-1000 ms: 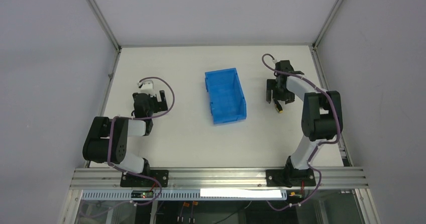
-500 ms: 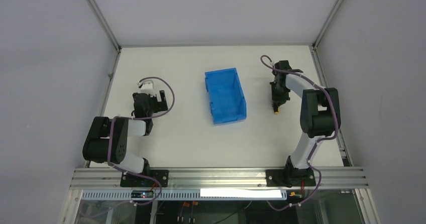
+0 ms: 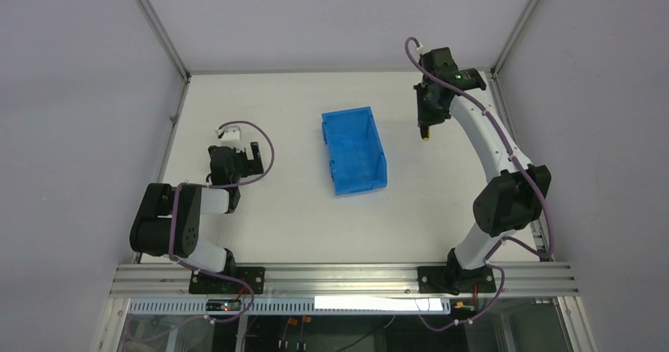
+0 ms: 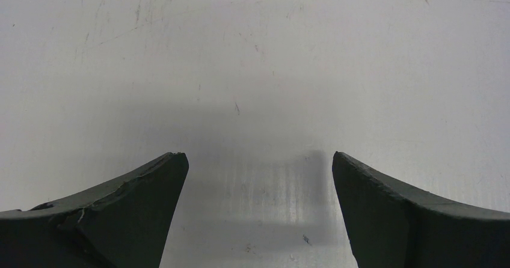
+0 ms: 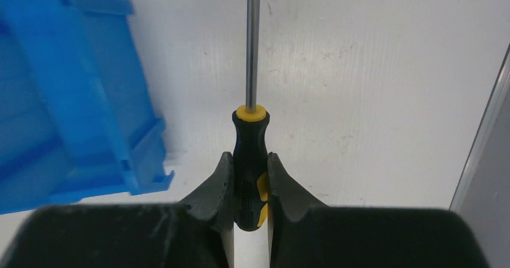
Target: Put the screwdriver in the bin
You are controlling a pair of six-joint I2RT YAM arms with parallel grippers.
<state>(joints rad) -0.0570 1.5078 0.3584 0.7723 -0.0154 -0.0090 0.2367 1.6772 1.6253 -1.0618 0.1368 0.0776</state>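
Observation:
My right gripper (image 5: 250,160) is shut on the black and yellow handle of the screwdriver (image 5: 251,137), whose thin metal shaft points away from the camera, above the table. From above, the right gripper (image 3: 427,128) hangs raised at the far right, with the screwdriver (image 3: 426,133) poking out below it, to the right of the blue bin (image 3: 353,149). The bin (image 5: 66,100) also fills the left side of the right wrist view. My left gripper (image 4: 258,178) is open with only bare table between its fingers, and it rests low at the left (image 3: 233,148).
An aluminium frame rail (image 5: 481,142) runs along the table's right edge close to the right gripper. White walls enclose the table on three sides. A white connector (image 3: 229,134) and purple cable lie by the left wrist.
The right gripper shut on the screwdriver, lifted it off the table and carried it toward the far edge as the right arm stretched out. The left arm has not moved.

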